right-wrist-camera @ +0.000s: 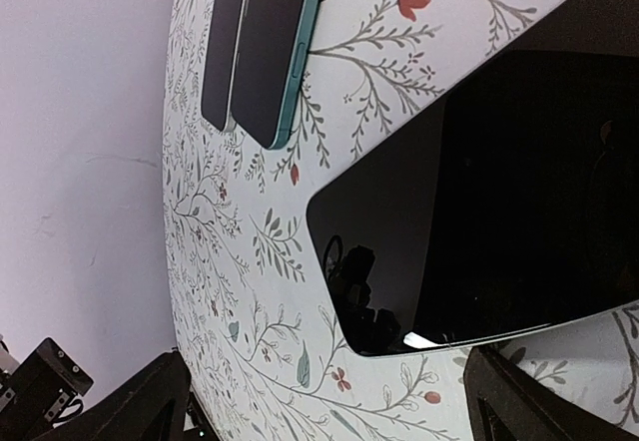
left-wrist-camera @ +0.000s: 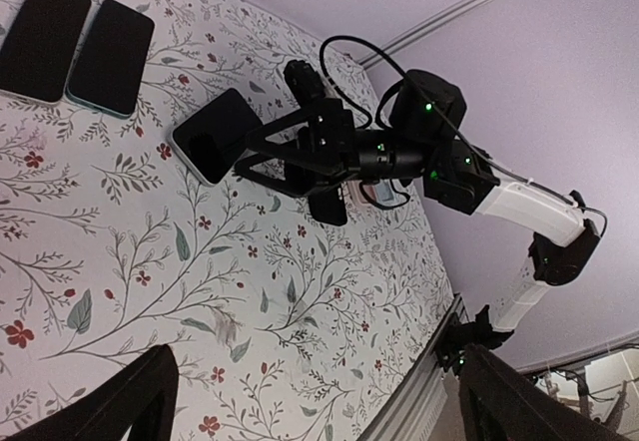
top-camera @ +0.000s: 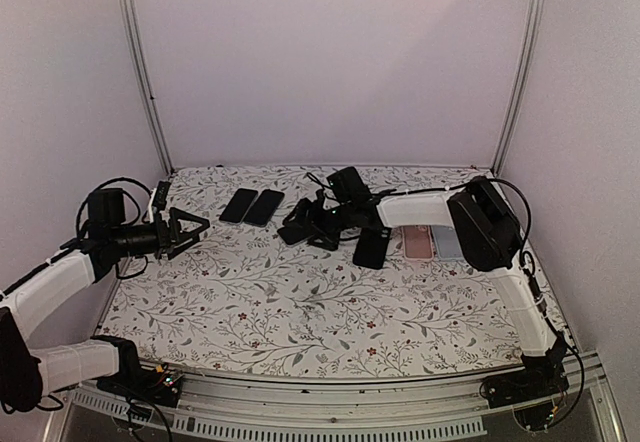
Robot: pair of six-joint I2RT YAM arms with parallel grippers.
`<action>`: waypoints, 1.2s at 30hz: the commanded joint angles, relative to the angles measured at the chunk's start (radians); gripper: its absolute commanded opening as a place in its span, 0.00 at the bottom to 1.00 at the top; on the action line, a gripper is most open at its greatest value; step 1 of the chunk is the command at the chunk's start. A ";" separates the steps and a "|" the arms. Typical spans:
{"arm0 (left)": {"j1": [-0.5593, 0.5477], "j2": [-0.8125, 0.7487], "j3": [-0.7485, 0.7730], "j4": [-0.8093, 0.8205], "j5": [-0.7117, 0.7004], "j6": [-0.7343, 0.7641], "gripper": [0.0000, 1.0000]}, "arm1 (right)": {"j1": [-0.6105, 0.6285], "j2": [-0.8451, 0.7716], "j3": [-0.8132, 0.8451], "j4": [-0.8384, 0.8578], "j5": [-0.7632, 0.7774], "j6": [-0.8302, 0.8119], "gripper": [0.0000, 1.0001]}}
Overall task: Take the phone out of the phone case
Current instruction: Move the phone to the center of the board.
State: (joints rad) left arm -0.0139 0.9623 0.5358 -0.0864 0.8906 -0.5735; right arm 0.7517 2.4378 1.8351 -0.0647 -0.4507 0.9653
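Two arms stand at the near edge of the table (top-camera: pixel 300 312), one at the near left corner and one at the near right corner. Six phones in all lie flat on the flowered cloth.

Going from near to far, the left gripper (top-camera: pixel 197 234) comes first. It hangs close to the left edge, above the cloth, with its two fingers spread wide and nothing between them. It points toward the middle of the table.

Further in, the right arm reaches from the right edge across to the middle. The right gripper (left-wrist-camera: pixel 242 160) is also wide open and holds nothing. Just in front of its fingertips lies the phone in a pale case (left-wrist-camera: pixel 213 137), screen up, about in the middle of the table. From the right wrist view its dark screen fills most of the picture, and one corner of it lies between the two fingers. I cannot tell whether a finger touches it.

Three phones lie in one row under the right arm, toward the right edge: one black phone (top-camera: pixel 371 248), then one pink phone (top-camera: pixel 418 242), then one grey-blue phone (top-camera: pixel 447 244), partly hidden by the arm.

Nearest the far edge, left of the middle, two dark phones lie side by side, almost touching: a black one (top-camera: pixel 240 205) and one with a teal rim (top-camera: pixel 265 207).
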 commanded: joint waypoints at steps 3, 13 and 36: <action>0.014 0.005 -0.013 0.029 0.020 -0.004 0.99 | -0.015 0.062 0.053 -0.009 0.017 0.020 0.99; 0.014 0.011 -0.013 0.027 0.018 -0.004 0.99 | -0.054 0.098 0.119 -0.113 0.082 -0.051 0.99; 0.014 0.040 -0.009 0.021 0.026 0.000 0.99 | -0.061 0.251 0.319 0.041 0.036 0.009 0.99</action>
State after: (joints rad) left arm -0.0120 0.9920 0.5320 -0.0799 0.9051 -0.5766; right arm 0.6750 2.6225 2.1281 -0.0784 -0.3973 0.9318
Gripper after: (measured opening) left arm 0.994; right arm 0.989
